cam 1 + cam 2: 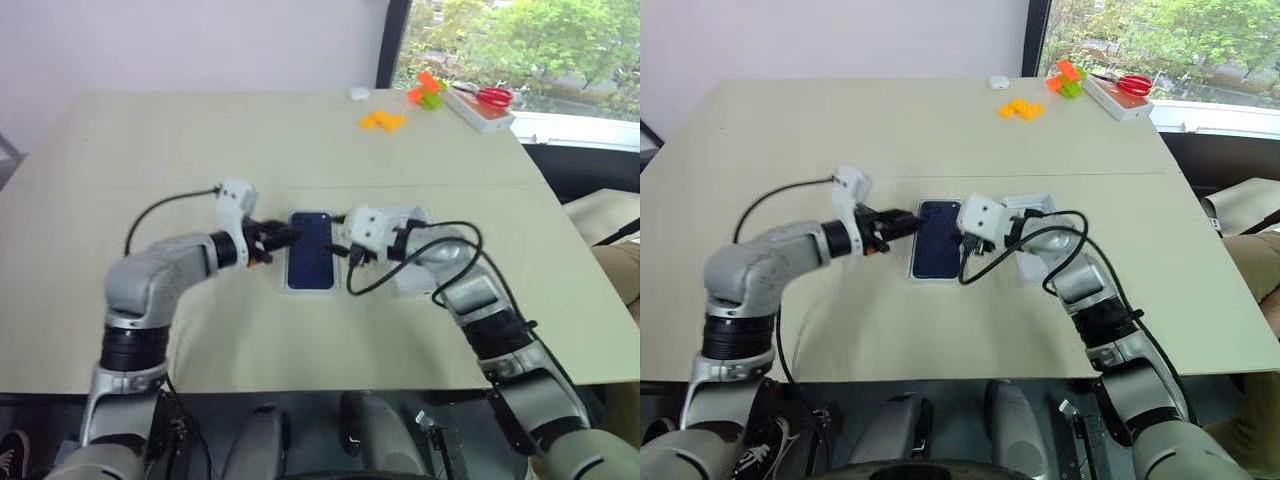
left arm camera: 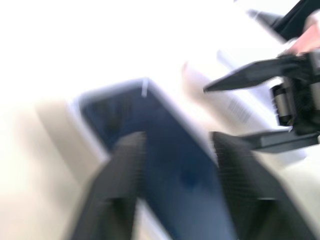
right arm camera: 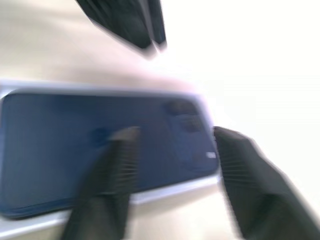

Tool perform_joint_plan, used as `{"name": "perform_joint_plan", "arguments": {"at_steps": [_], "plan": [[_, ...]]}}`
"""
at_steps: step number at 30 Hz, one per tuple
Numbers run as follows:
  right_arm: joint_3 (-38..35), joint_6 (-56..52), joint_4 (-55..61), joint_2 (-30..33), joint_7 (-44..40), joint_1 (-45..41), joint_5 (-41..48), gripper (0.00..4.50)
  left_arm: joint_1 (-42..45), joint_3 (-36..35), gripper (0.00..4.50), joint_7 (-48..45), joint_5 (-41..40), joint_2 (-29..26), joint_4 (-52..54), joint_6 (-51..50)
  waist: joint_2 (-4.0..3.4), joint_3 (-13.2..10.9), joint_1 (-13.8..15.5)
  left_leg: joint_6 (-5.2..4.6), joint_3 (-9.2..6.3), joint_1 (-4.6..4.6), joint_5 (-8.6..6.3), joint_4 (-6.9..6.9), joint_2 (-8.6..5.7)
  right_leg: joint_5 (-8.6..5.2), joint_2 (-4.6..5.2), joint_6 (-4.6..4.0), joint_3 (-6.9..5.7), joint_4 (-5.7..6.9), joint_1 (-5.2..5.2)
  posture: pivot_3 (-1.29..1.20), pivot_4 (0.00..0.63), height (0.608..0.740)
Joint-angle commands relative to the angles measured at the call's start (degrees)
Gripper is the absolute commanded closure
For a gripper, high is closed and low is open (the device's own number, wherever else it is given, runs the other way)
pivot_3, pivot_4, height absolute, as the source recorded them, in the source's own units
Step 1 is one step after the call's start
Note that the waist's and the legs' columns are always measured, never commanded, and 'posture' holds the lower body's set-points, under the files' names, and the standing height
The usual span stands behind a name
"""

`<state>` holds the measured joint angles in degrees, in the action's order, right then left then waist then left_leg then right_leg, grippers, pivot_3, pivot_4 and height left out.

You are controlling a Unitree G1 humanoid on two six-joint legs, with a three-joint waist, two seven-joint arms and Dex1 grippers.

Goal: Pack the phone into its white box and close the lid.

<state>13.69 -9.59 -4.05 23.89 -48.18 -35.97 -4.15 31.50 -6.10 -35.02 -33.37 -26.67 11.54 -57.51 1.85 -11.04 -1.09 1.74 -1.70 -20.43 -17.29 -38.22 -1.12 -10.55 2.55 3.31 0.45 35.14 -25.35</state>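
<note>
We are observing the phone [image 1: 311,248] lying flat, glossy back up, inside the white box [image 1: 309,287] at the middle of the beige table [image 1: 300,140]. The left gripper [image 1: 283,237] is hovering at the box's left edge and the right gripper [image 1: 340,251] at its right edge; both are standing with jaws spread, grasping nothing. White packaging, possibly the lid [image 1: 1032,207], is lying beneath the right arm

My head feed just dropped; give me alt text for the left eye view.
The phone lies in the white box mid-table, between the open left gripper and the right gripper. The lid sits under the right arm.
</note>
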Motion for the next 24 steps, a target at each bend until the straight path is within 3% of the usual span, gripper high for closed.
{"name": "perform_joint_plan", "arguments": {"at_steps": [1,11,17,24], "plan": [[-1.8,-6.7,7.5,0.6,0.8,1.1,1.8,0.01,-1.6,-0.5,0.11,-6.7,-1.8,-3.8,0.8,3.6,-0.01,0.0,-0.1,0.00,0.01,0.00,0.00,0.01,0.00,0.00,-0.01,0.00,0.00,-0.01,-0.01,0.00,0.150,0.740],[-4.8,-27.5,17.2,4.5,6.5,5.1,0.6,0.00,-6.5,-1.7,0.02,-18.4,-4.7,-11.3,0.4,8.2,-0.02,0.0,0.1,-0.03,0.02,-0.04,-0.01,-0.02,-0.01,-0.10,0.02,0.07,0.00,-0.04,0.00,0.00,0.150,0.740],[-7.7,-42.5,20.5,1.3,10.8,7.8,4.4,0.00,-10.1,-2.7,0.02,-25.9,-2.1,-16.4,-0.6,19.2,-0.02,0.0,0.1,-0.04,0.02,-0.05,-0.02,-0.01,0.02,-0.21,-0.01,-0.10,0.00,-0.04,-0.02,0.00,0.150,0.740],[-7.1,-47.8,22.2,-0.3,14.9,7.7,5.6,0.00,-12.0,-3.7,0.02,-29.7,-3.6,-19.0,-0.4,21.9,-0.04,0.0,0.1,-0.09,0.05,-0.07,-0.05,-0.02,0.03,-0.34,-0.01,0.12,0.01,-0.06,-0.03,0.00,0.150,0.740]]}}
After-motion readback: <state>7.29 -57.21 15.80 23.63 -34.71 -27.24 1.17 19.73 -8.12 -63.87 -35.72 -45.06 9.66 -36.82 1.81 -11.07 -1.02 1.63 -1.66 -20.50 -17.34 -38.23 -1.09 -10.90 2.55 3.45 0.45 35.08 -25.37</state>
